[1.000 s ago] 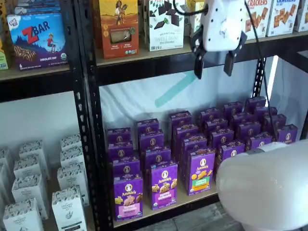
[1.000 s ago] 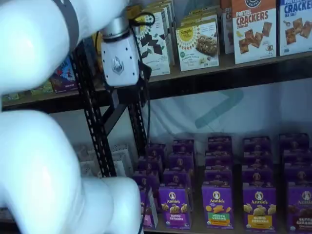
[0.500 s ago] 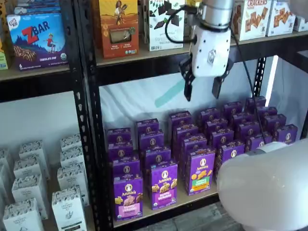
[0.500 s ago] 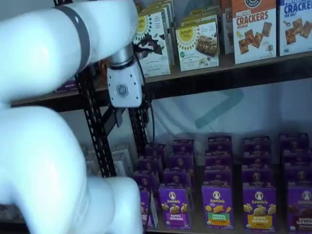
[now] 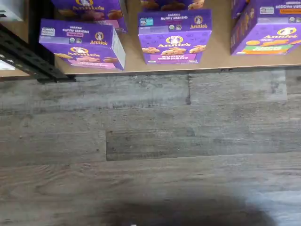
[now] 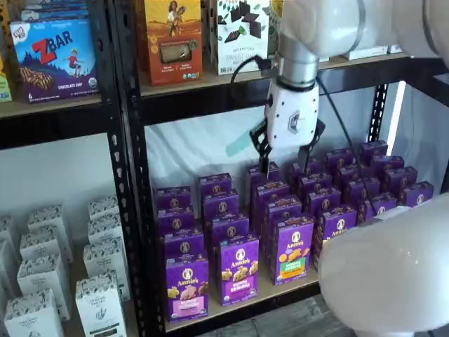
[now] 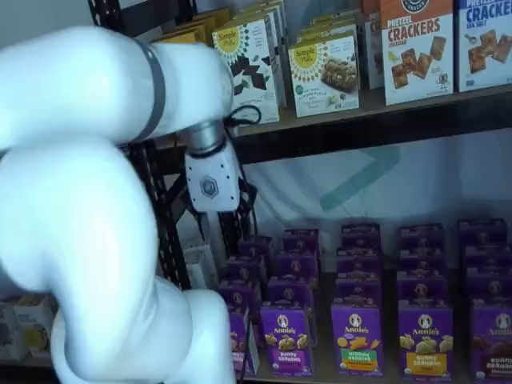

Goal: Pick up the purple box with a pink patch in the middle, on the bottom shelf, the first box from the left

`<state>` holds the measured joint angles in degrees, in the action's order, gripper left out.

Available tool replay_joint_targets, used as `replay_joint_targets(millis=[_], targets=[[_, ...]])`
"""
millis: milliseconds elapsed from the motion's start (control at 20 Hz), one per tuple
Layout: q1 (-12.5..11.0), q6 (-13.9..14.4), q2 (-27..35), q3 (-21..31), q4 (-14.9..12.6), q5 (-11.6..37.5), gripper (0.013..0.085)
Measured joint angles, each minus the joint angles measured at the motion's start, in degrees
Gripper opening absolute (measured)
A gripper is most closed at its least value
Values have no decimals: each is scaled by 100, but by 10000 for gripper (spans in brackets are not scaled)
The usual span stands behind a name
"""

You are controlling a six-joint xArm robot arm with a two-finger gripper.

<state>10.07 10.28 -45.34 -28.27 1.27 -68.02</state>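
The purple box [image 6: 186, 286] with the pink patch is seen standing upright at the front of the bottom shelf [image 6: 245, 300], at the head of the row nearest the black perforated upright [image 6: 130, 175]. In the wrist view the same box [image 5: 84, 43] is seen from above, close beside the dark rack frame [image 5: 33, 59], with its pink label facing the shelf's front edge. Just beside it stands an Annie's box with a purple patch [image 6: 238, 269], and past that one with a green patch [image 6: 293, 250]; more purple boxes are lined up behind each. In a shelf view most of the pink-patch box is hidden by the white arm [image 7: 96, 224], and only a sliver of it can be made out.

The gripper [image 6: 286, 158] is held over the floor in front of the shelf, well apart from the pink-patch box and higher than it. Its white body is seen below the upper shelf board [image 6: 210, 81], with a black cable looping beside it. The two black fingers [image 6: 263, 147] are seen spread, with a clear gap between them, and nothing is pinched. In a shelf view the gripper body [image 7: 212, 184] is shown, but its fingers cannot be made out there.

Grey wood-look floor planks [image 5: 150, 141] are seen in front of the shelf.
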Motion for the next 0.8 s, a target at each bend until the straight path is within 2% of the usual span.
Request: replay_joint_targets(millis=[200, 450, 800], targets=[[78, 35, 397, 243, 69, 633, 850], [253, 278, 1007, 418, -89, 1379, 850], [435, 383, 1870, 597, -1, 2423, 850]])
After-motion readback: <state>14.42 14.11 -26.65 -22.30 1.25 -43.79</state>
